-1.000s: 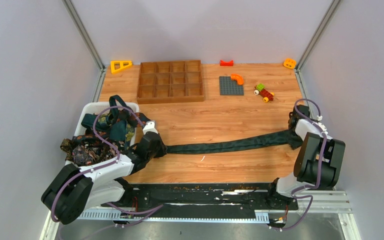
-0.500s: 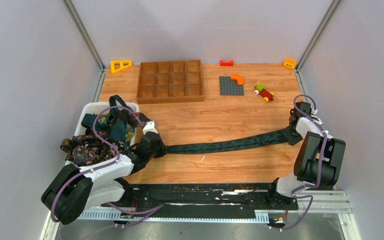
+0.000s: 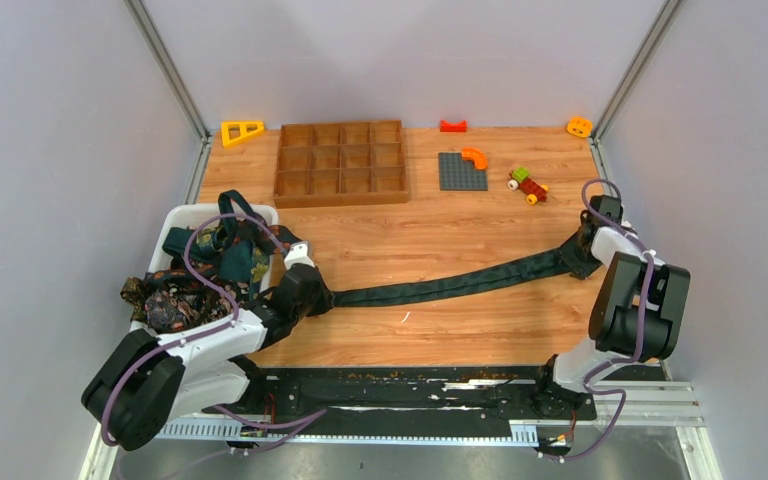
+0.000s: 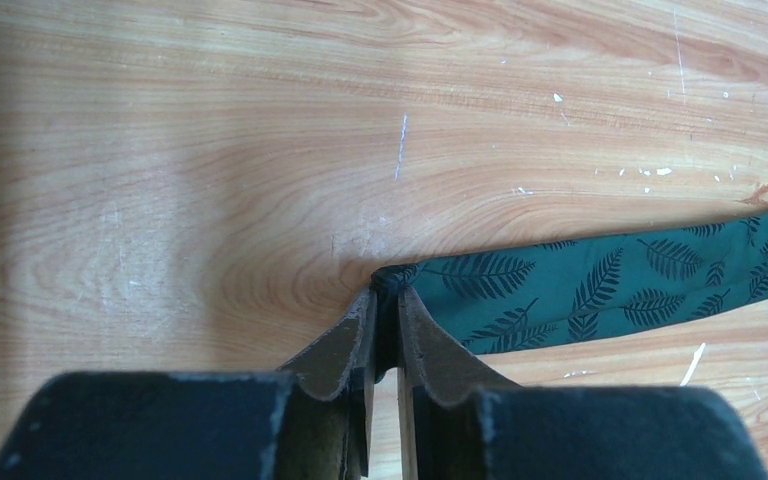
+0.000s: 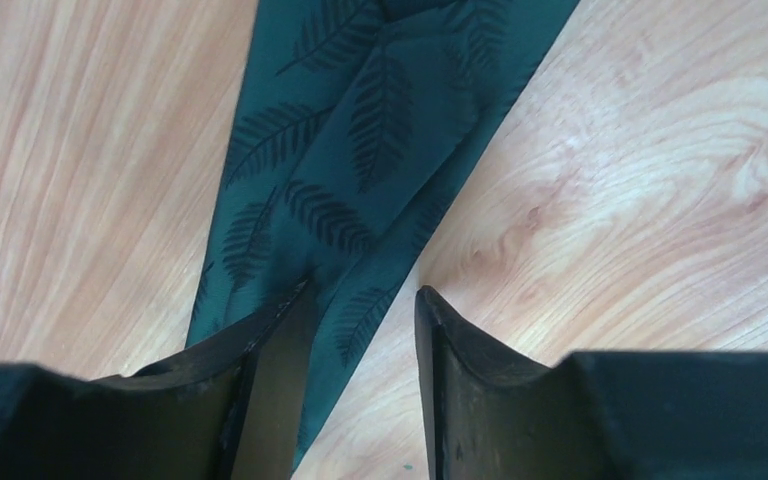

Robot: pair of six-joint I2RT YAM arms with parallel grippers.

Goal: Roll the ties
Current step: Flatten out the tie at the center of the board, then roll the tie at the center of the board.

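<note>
We see one dark green leaf-print tie [image 3: 460,285] stretched flat, slanting across the tabletop [image 3: 440,230]. The teal and brown patterned ties [image 3: 225,258] sit heaped at left.

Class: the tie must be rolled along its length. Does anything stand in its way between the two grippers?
Nothing visible does. The tie lies on bare table between the left gripper and right gripper; tray and bricks sit farther back.
</note>
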